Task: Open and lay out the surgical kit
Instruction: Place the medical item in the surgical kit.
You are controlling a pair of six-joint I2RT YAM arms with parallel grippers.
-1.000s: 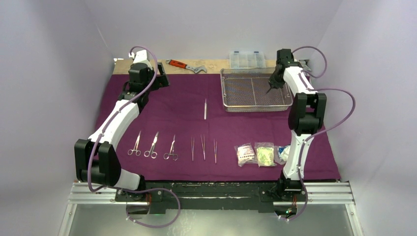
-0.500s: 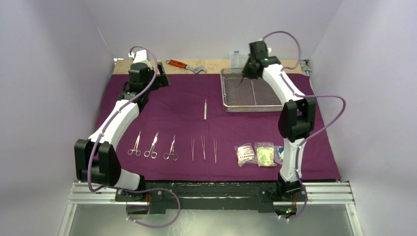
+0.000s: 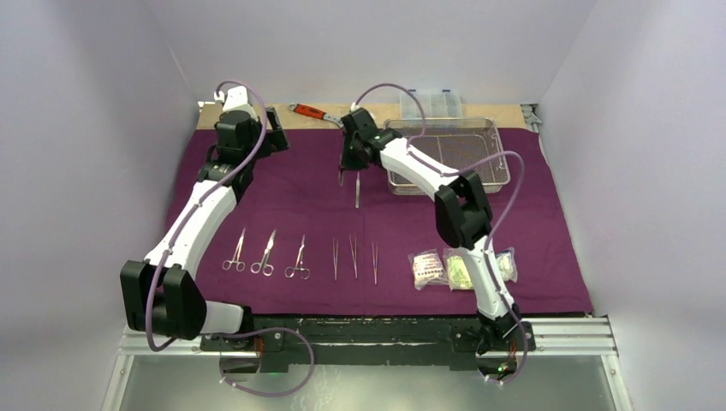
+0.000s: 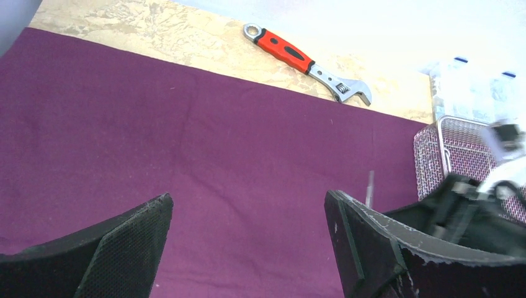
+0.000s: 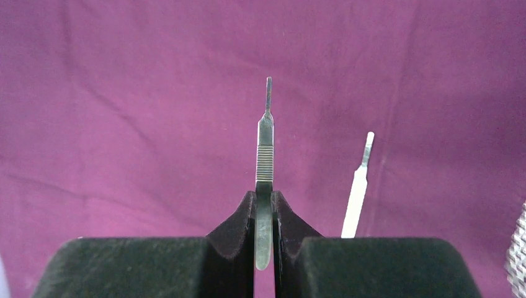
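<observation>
The left gripper (image 4: pixel 248 198) is holding its fingers wide apart while the right gripper (image 5: pixel 265 202) is pinching a thin steel tool (image 5: pixel 265 155), best laid flat beside its twin (image 5: pixel 356 198).

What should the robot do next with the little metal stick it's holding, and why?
Probably lower it and let go: the right gripper is shut on the slim steel tool above bare purple cloth, beside a matching tool lying flat there.

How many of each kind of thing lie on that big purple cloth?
Scissor-like steel forceps: 3
Slim steel tweezers: 3
Flat steel scalpel handle: 1
Small clear packets: 3
Silver wire-mesh tray: 1
Total: 11
Held handle in right tool: uncounted.
</observation>
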